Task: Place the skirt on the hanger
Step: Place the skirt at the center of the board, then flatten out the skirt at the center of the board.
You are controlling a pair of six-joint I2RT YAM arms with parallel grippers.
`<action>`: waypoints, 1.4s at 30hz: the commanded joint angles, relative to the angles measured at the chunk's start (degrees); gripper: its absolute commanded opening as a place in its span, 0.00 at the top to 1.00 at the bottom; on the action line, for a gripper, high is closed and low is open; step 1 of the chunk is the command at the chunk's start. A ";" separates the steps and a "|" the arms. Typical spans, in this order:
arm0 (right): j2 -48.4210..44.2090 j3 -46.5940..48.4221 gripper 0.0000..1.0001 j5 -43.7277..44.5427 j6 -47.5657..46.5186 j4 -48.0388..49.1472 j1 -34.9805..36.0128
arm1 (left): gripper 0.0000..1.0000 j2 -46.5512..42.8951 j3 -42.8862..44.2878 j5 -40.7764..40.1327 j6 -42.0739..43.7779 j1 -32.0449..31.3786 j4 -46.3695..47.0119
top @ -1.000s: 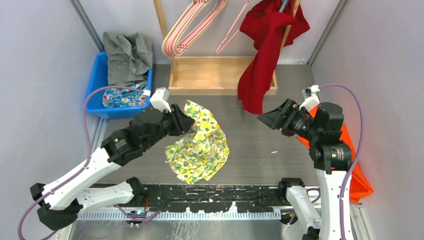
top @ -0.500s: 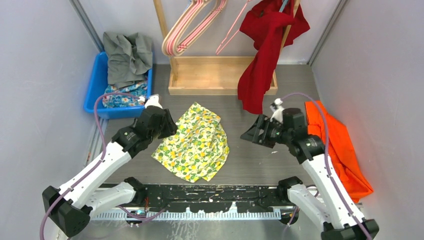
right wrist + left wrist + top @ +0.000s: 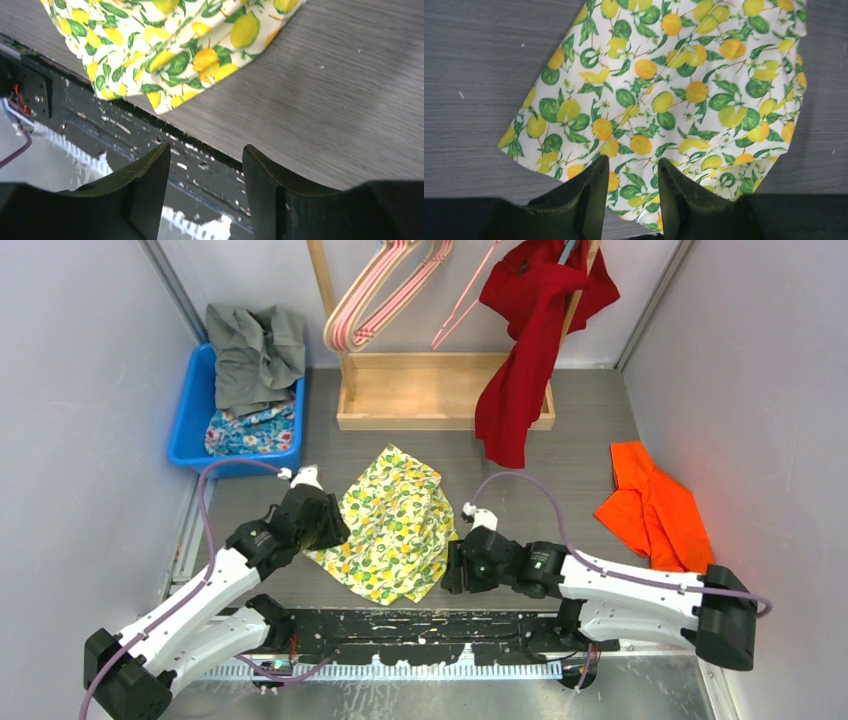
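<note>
the skirt (image 3: 392,530) is thin printed cloth, smooth with soft creases. the table (image 3: 560,450) is matt grey with a fine wood-like grain. the left gripper (image 3: 631,165) and right gripper (image 3: 206,152) look like matt black plastic. the rack base (image 3: 440,390) is pale bare wood. the bin (image 3: 190,430) is glossy blue plastic. the red garment (image 3: 520,370) and orange garment (image 3: 660,515) are matt cloth.

We log the left arm (image 3: 205,585) reaching forward and inward, wrist pitched down. The left pincer (image 3: 631,167) is parted, a narrow gap between its dark fingers (image 3: 591,197). We see the right arm (image 3: 625,580) lying low, forearm running leftward. The right pincer (image 3: 205,160) is spread wider, fingers well apart, pointing left.
</note>
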 commanded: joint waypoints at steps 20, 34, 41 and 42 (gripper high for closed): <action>23.79 -0.66 0.46 24.05 18.23 30.04 14.56 | 0.41 3.67 -6.56 -16.92 -11.44 0.24 -0.85; 14.66 -4.77 0.49 30.05 21.85 25.00 19.80 | 0.39 2.48 -8.76 -18.27 -10.92 1.05 0.55; 19.92 -2.48 0.50 28.62 21.81 25.92 20.69 | 0.35 5.08 -10.02 -16.70 -10.67 3.10 2.86; 20.75 -2.36 0.50 28.30 21.85 26.49 20.85 | 0.35 5.52 -9.95 -16.37 -10.68 3.40 3.07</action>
